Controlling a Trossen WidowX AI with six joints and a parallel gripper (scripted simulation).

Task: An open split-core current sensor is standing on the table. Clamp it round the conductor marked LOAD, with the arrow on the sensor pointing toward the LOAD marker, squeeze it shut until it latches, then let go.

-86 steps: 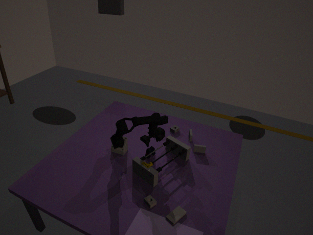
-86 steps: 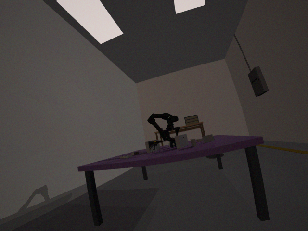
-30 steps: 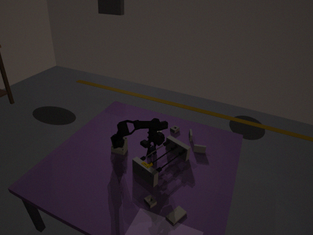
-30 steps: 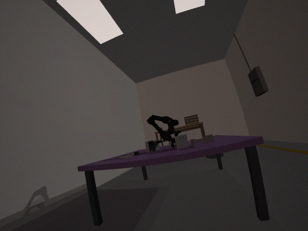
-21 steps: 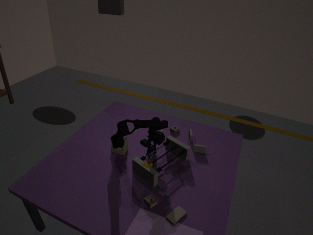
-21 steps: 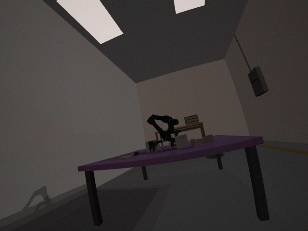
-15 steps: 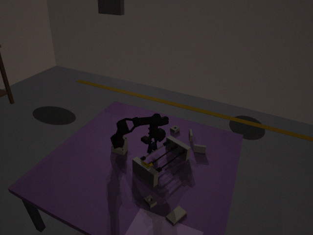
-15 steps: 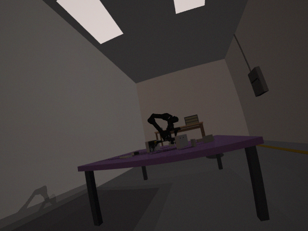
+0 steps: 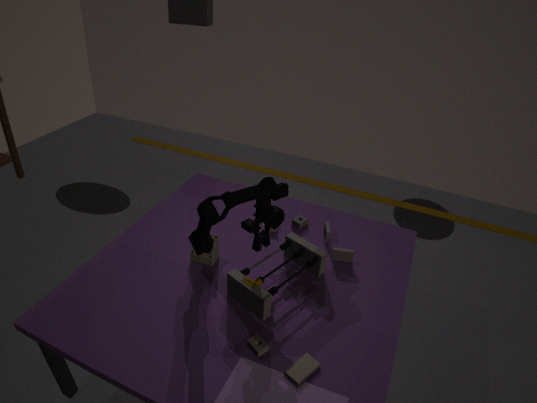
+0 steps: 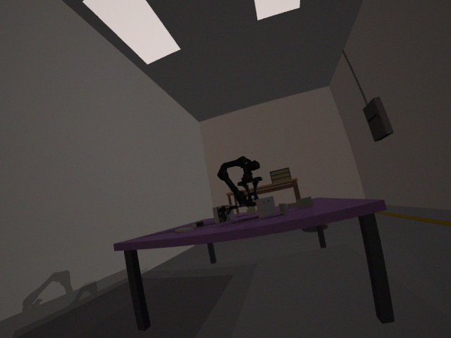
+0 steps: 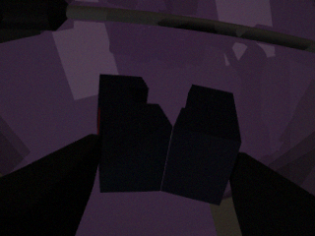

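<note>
My gripper is shut on the dark current sensor, which hangs above the table. In the wrist view, the sensor's two halves meet along a seam, with a notch between them at the top. A red mark shows on its left side; the arrow's direction cannot be made out. Three conductors run between two pale end blocks. A yellow marker sits by the middle conductor; its lettering is too small to read surely. The light conductor passes beyond the sensor, not through it.
A pale holed block and a flat pale block lie in front of the rack. Another holed block and two upright plates stand behind it. The arm's pale base is to the left.
</note>
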